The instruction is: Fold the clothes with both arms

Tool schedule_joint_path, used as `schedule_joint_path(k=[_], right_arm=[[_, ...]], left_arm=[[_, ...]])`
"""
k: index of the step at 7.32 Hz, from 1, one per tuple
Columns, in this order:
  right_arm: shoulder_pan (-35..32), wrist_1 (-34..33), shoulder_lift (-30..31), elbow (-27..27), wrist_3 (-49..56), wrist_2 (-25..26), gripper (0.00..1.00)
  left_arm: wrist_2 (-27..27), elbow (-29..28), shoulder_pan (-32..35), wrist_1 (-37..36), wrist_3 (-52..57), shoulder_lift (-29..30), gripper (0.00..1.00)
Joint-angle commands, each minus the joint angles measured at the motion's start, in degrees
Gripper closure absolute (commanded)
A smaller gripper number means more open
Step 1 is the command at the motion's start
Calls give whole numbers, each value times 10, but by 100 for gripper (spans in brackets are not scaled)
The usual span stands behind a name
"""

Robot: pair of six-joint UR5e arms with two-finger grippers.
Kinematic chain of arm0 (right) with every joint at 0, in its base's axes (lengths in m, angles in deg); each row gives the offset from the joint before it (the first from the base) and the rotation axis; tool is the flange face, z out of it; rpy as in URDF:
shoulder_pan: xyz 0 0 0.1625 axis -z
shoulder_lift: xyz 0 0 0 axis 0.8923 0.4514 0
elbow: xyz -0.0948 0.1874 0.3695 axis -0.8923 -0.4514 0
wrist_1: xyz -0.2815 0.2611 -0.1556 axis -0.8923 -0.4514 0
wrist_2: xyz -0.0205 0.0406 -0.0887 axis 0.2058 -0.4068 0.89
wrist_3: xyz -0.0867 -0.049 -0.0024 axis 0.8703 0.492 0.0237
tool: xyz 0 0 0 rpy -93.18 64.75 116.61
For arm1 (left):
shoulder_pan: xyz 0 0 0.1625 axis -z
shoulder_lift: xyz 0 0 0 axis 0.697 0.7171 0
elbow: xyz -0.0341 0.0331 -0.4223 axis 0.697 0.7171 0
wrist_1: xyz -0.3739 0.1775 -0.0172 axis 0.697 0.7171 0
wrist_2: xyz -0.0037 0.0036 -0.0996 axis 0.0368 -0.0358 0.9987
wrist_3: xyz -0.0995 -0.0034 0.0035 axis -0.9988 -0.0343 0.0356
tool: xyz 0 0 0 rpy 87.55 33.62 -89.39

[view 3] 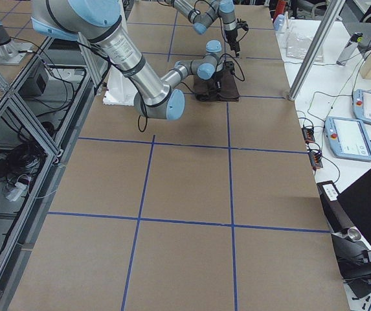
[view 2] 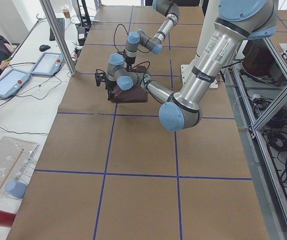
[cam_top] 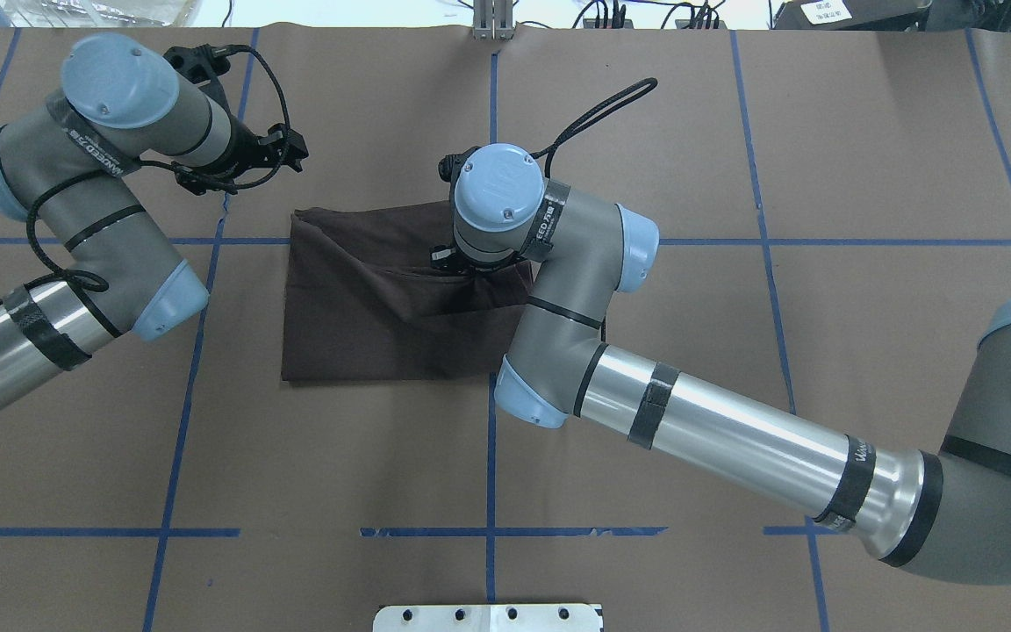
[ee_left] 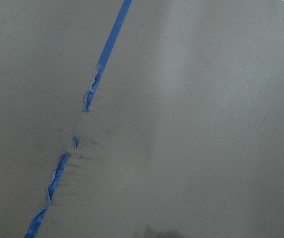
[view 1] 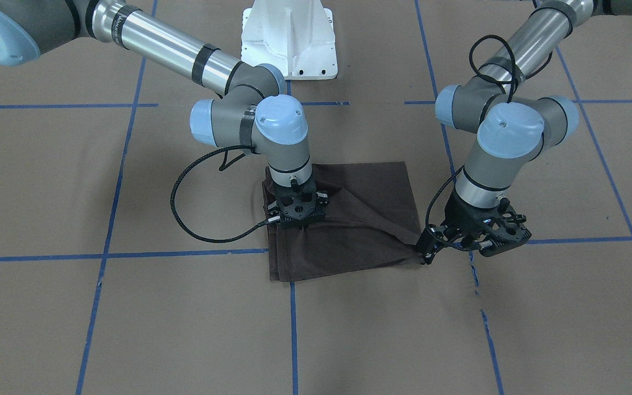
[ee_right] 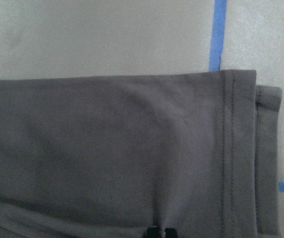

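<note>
The folded T-shirt (cam_top: 365,307) lies with its long axis running left-right.

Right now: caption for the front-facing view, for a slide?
Right tool pinches the folded brown T-shirt; left tool hovers by its corner.

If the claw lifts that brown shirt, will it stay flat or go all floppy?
Probably floppy: the shirt puckers into creases around the right claw. Likely light, since the stacked hems look thin. The folded layers might slip apart.

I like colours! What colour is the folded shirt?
The shirt is dark brown; front-facing view shows it best.
</note>
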Motion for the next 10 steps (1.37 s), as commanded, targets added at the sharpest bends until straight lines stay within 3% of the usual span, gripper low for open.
schedule_joint_path(k=[1,3,5,8,9,10], right_arm=[[-1,-1,-1,1,0,0,53],[-1,-2,-1,1,-1,0,55],[-1,-2,-1,2,-1,0,73],[-11,-4,0,14,0,-5,72],[-11,-4,0,14,0,-5,79],[-11,-4,1,14,-1,-4,100]], left_arm=[[0,0,-1,0,0,0,0],[0,-1,0,0,-1,0,0],[0,-1,0,0,-1,0,0],[0,-1,0,0,-1,0,0],[0,-1,-1,0,-2,0,0],[0,-1,0,0,-4,0,0]])
